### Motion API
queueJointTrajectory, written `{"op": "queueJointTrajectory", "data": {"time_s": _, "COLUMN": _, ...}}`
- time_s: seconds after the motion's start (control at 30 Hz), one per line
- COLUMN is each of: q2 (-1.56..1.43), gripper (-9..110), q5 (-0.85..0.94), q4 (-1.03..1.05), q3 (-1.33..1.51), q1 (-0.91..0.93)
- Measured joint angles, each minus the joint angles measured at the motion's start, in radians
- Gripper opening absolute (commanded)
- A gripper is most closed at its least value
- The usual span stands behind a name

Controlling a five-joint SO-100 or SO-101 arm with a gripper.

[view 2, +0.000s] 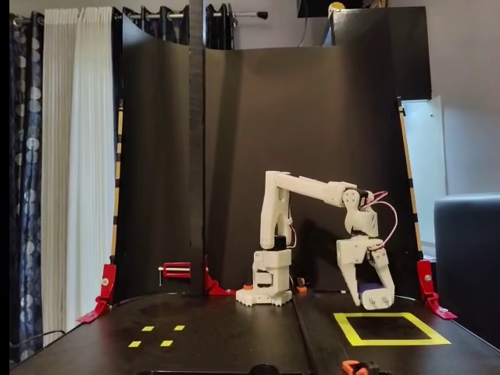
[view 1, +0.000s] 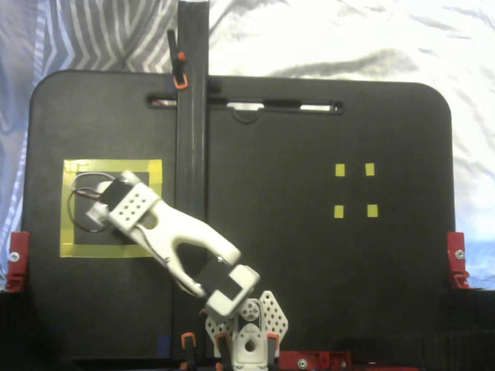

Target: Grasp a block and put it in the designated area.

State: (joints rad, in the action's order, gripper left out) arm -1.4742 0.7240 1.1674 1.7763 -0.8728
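In a fixed view from the front, my gripper (view 2: 375, 301) is shut on the block (view 2: 377, 298), a small dark blue piece between the white fingers. It hangs just above the board, over the designated area (view 2: 391, 342), a big yellow tape square. In a fixed view from above, the white wrist housing (view 1: 131, 207) lies over the designated area (view 1: 112, 165), around its middle. The housing hides the block and the fingertips there.
Four tiny yellow tape squares (view 1: 354, 190) (view 2: 156, 336) sit on the other half of the black board. A flat black bar lies along the board just beside the yellow square. Red clamps (view 1: 15, 259) (view 1: 458, 255) grip the board's side edges. The arm's base (view 1: 241, 340) is at the near edge.
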Motion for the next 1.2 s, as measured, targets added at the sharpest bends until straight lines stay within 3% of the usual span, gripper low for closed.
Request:
{"op": "queueJointTrajectory", "data": {"time_s": 0.93, "q2": 0.146, "gripper": 19, "q5": 0.0, "q4": -0.101, "q3": 0.0, "q1": 0.032}}
{"op": "queueJointTrajectory", "data": {"time_s": 1.2, "q2": 0.146, "gripper": 34, "q5": 0.028, "q4": -0.087, "q3": 0.0, "q1": 0.035}}
